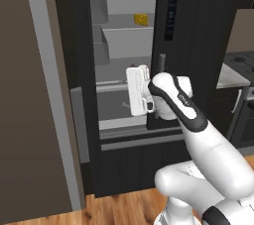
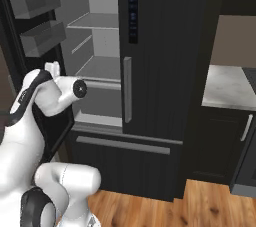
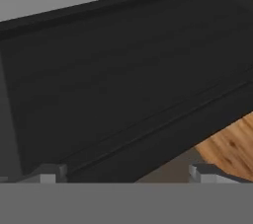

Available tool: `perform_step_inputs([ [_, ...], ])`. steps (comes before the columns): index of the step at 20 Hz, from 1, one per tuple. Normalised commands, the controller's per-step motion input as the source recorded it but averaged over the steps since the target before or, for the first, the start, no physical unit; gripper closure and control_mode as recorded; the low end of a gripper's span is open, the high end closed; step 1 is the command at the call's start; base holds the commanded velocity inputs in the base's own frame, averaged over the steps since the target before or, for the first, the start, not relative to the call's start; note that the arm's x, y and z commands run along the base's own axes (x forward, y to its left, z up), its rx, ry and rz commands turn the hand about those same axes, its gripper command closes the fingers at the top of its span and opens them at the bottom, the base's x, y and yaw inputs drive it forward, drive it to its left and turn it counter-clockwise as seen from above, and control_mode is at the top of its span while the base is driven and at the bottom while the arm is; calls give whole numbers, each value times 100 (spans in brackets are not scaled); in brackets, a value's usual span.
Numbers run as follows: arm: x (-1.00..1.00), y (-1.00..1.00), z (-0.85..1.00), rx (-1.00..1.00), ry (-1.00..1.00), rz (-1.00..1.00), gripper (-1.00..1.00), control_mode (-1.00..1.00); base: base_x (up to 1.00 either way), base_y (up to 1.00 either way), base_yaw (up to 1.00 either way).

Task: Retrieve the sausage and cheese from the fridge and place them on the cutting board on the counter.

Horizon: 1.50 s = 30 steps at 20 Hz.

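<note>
The fridge (image 1: 198,26) (image 2: 160,46) stands with its left door swung open, showing a light grey interior. The yellow cheese (image 1: 141,19) sits on an upper shelf. A small reddish-brown bit, apparently the sausage (image 1: 133,65), peeks out on the middle shelf just above my hand. My gripper (image 1: 137,91) (image 3: 126,173) is in front of the open compartment, below the cheese. In the hand view its fingertips (image 3: 49,173) are spread wide, open and empty, facing the black inner side of the open left door. The cutting board is out of view.
Grey door bins (image 1: 99,6) (image 2: 35,1) hang on the open left door. A brown cabinet panel (image 1: 25,100) stands at the left. The marbled counter (image 1: 230,76) (image 2: 230,88) lies to the right, over black drawers. The floor (image 2: 200,206) is wood.
</note>
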Motion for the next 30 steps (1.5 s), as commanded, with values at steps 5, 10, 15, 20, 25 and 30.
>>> perform_step_inputs([
  [5,-20,-100,28,-21,0,0,-100,-100,0,0,0],
  [10,-20,-98,15,-42,0,2,-100,-100,0,0,0],
  [15,-25,-75,5,-57,0,12,-100,-100,0,0,0],
  [20,-1,-52,0,-58,1,25,-100,-100,0,0,0],
  [25,24,-10,0,-38,-3,23,-100,-100,0,0,0],
  [30,35,-8,-3,-17,0,21,-100,-100,0,0,0],
])
